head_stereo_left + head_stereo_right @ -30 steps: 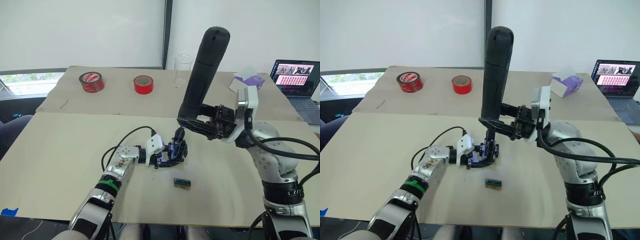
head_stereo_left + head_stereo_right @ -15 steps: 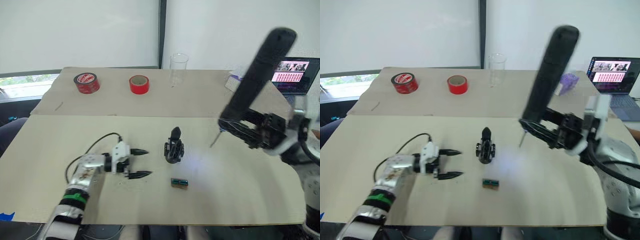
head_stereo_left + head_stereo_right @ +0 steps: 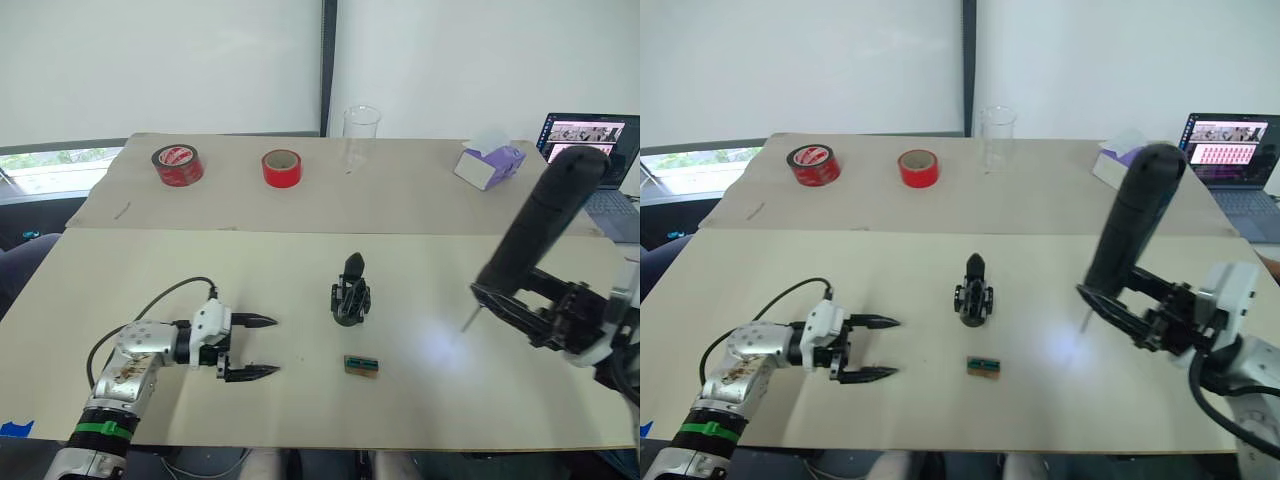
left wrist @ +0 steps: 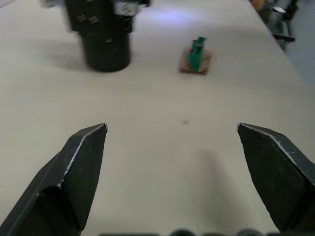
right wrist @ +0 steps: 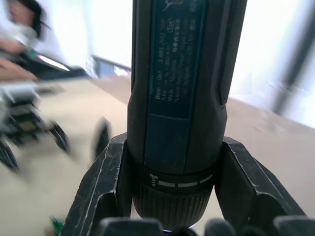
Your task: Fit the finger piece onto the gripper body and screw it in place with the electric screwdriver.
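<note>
While right hand [image 5: 170,206] clamps electric screwdriver [image 3: 540,232], left hand [image 3: 262,347] spread, gripper body [image 3: 351,297] upright, finger piece seemingly fitted.

The beige worktop [image 3: 150,270] is carrying the gripper body [image 3: 351,296], a small green block [image 3: 363,366], two red tape rolls [image 3: 283,167], a clear glass [image 3: 361,135] and a purple box [image 3: 490,164].

office/lab | paper-covered table [image 3: 120,290], laptop [image 3: 590,160], tape rolls [image 3: 283,168], roller blinds [image 3: 150,60]
</note>
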`<state>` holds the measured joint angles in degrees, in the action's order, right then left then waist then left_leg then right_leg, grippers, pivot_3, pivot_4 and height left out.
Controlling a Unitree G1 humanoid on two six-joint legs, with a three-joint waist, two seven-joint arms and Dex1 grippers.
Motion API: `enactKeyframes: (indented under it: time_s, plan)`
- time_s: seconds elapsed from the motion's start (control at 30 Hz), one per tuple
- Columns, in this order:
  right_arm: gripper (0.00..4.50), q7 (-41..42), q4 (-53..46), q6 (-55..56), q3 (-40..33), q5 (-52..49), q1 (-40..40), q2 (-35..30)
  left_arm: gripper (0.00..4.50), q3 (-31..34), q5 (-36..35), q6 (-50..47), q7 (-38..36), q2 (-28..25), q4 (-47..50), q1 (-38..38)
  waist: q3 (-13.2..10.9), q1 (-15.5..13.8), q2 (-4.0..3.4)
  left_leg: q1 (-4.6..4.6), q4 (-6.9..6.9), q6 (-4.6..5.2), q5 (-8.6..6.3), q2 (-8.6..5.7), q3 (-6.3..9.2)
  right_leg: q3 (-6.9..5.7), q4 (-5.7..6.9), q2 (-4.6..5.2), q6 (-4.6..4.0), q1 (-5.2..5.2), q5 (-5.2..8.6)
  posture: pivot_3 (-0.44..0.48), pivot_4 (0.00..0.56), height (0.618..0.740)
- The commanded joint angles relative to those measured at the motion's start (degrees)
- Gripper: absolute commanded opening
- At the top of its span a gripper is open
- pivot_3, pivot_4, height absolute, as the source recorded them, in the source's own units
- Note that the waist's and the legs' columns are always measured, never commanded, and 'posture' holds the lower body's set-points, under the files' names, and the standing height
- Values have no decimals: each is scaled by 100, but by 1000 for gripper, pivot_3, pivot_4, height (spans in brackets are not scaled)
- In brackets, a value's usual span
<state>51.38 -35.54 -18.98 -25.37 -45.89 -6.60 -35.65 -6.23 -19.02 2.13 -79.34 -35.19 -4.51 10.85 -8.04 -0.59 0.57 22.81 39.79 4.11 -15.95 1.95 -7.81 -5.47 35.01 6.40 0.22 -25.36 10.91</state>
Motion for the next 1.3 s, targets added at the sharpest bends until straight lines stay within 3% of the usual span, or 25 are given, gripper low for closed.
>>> enactKeyframes:
  time_s: [0.03,0.13,0.37,0.8,1.3]
  plan:
    - [1907,-296,-717,51,532,-202,154,206,4446,-248,120,-163,286,105,562,-68,-1,-10,0,1,0,-1,1,0,2,-2,0,-3,-11,1,-5,0,150,740]
    - [1907,-356,-800,163,1076,37,204,397,4446,-524,153,-526,610,386,737,-34,-3,-33,1,5,6,3,-1,-3,1,-1,-3,0,-7,2,-3,0,150,740]
    - [1907,58,-295,699,1982,774,487,628,4446,-1149,801,-326,1295,1188,275,330,-9,-53,12,6,28,19,-9,-12,-1,-1,-6,2,1,11,4,0,150,740]
    - [1907,218,-195,976,2468,1035,479,741,4446,-1579,977,-263,1221,1405,-43,606,-9,-30,12,5,29,17,-8,-9,2,-4,-1,-4,9,12,1,0,150,740]
    - [1907,274,-67,1128,2432,1144,352,694,4446,-1657,1047,-229,1294,1466,8,537,-9,-68,11,5,30,18,-9,-10,2,-4,-1,0,2,13,-5,0,150,740]
